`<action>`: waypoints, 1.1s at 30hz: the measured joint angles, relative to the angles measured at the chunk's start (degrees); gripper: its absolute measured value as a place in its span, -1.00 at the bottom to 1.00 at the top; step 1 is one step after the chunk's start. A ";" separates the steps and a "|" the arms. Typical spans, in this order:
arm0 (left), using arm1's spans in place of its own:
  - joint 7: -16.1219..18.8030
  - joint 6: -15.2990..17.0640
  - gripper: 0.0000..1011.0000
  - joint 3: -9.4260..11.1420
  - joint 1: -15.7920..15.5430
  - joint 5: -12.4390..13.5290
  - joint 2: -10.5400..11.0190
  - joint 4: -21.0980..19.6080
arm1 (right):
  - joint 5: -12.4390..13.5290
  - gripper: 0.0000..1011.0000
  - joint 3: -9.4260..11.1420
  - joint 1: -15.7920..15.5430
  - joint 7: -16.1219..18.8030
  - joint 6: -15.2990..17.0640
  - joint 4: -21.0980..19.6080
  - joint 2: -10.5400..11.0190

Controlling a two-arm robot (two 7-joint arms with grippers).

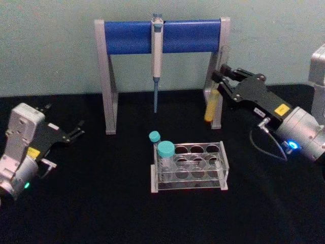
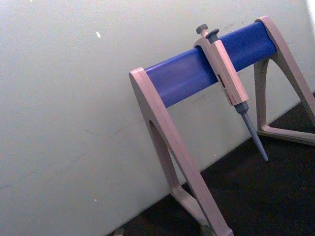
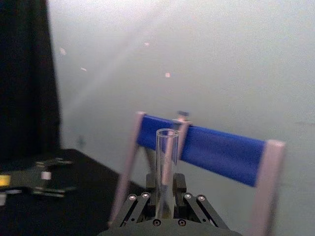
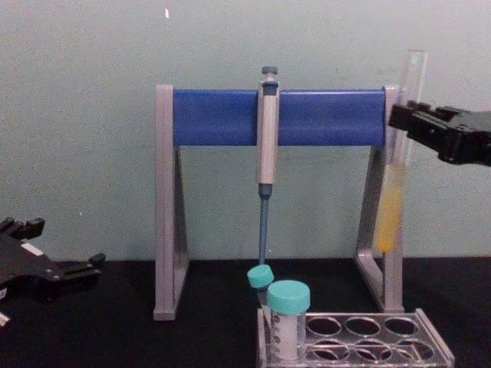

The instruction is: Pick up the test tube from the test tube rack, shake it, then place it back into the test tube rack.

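The test tube [image 1: 212, 108] is a long clear tube with yellow liquid in its lower part. It hangs upright in the air in front of the right leg of the pipette stand, well above the table. My right gripper [image 1: 222, 81] is shut on its upper part, and the open rim rises above the fingers [image 3: 166, 142]. From the chest view the test tube [image 4: 391, 199] is clear of the test tube rack [image 4: 433, 339]. The clear test tube rack [image 1: 223, 163] stands mid-table, in front of and left of the tube. My left gripper [image 1: 63, 119] rests open at the far left.
A grey-and-blue pipette stand [image 1: 160, 36] spans the back, with a pipette [image 1: 157, 61] hanging at its middle. A wide teal-capped vial [image 1: 165, 152] and a thin teal-capped tube [image 1: 154, 138] stand in the rack's left end. Black cloth covers the table.
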 joint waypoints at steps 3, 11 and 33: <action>0.00 0.00 0.98 0.00 0.00 0.00 0.00 0.00 | 3.85 -0.55 -0.38 0.28 3.70 1.54 0.20 0.59; 0.00 0.00 0.98 0.00 0.00 0.00 0.00 0.00 | 10.39 -0.55 -1.15 0.23 11.81 4.26 -0.07 4.08; 0.00 0.00 0.98 0.00 0.00 0.00 0.00 0.00 | -0.27 -0.55 -1.03 -1.99 -0.23 1.03 -2.52 9.56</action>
